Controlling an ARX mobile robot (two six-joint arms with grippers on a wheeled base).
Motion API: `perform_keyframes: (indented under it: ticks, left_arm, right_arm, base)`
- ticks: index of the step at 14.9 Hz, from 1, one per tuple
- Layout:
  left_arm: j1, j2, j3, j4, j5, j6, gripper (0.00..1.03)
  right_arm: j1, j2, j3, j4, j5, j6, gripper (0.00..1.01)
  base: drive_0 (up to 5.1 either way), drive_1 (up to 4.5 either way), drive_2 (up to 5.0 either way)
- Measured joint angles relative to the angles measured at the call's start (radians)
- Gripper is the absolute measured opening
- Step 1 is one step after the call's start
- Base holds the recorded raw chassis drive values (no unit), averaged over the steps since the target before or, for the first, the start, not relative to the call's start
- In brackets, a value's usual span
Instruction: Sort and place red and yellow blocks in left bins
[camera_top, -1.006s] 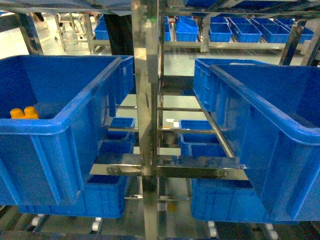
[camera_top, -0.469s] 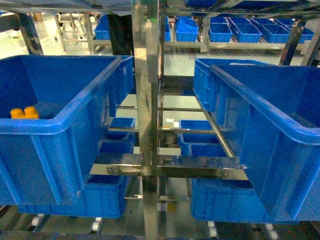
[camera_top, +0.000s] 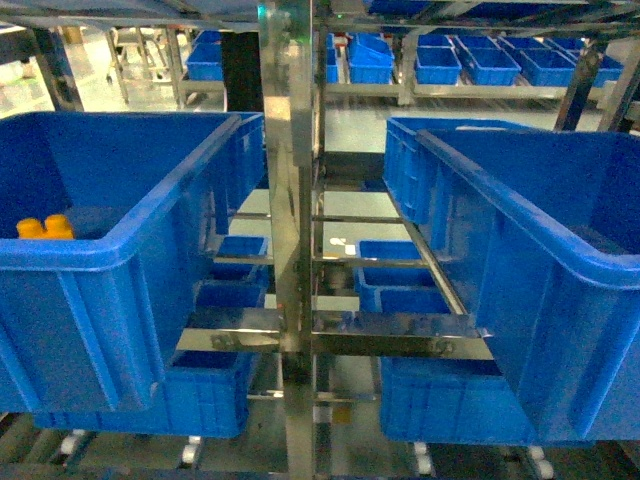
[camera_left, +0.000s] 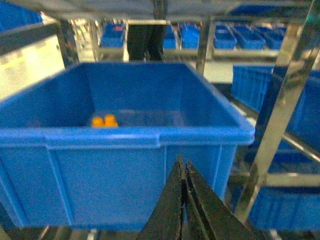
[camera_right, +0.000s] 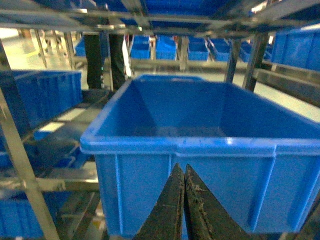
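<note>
Head view shows two deep, glossy blue bins with thick rolled rims on a shiny steel rack (camera_top: 288, 300), and the yellow block (camera_top: 45, 227), two round studs up, lies inside the left bin (camera_top: 110, 250). Only the wrist views show the grippers: the left gripper (camera_left: 183, 172) and the right gripper (camera_right: 183, 175) both have their dark jaws pressed together, empty, each before a bin's ribbed wall.

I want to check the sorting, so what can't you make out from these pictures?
- Red block: in no view; the left bin front wall hides part of its floor.
- Yellow block: only the studs show above the rim.
- Right bin: the floor's near part is hidden by its wall.
</note>
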Motion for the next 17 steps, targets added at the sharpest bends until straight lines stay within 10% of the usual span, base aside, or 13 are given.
perform_keyframes:
  ticks: [3,10,17]
  left_arm:
    - [-0.002,-0.037,0.0,0.002,-0.003,-0.001,0.09]
    - [-0.002,-0.037,0.0,0.004,-0.004,-0.002,0.98]
    - [-0.002,-0.037,0.0,0.004,-0.004,-0.001,0.98]
  right_arm:
    - [0.0,-0.002,-0.003,-0.015,0.0,0.0,0.09]
    - [0.0,-0.002,-0.003,-0.013,0.0,0.0,1.0]
    - [0.0,-0.002,-0.003,-0.013,0.0,0.001,0.98]
  base:
    - [0.0,0.0,0.0]
    - [0.0,0.0,0.0]
    - [0.0,0.0,0.0]
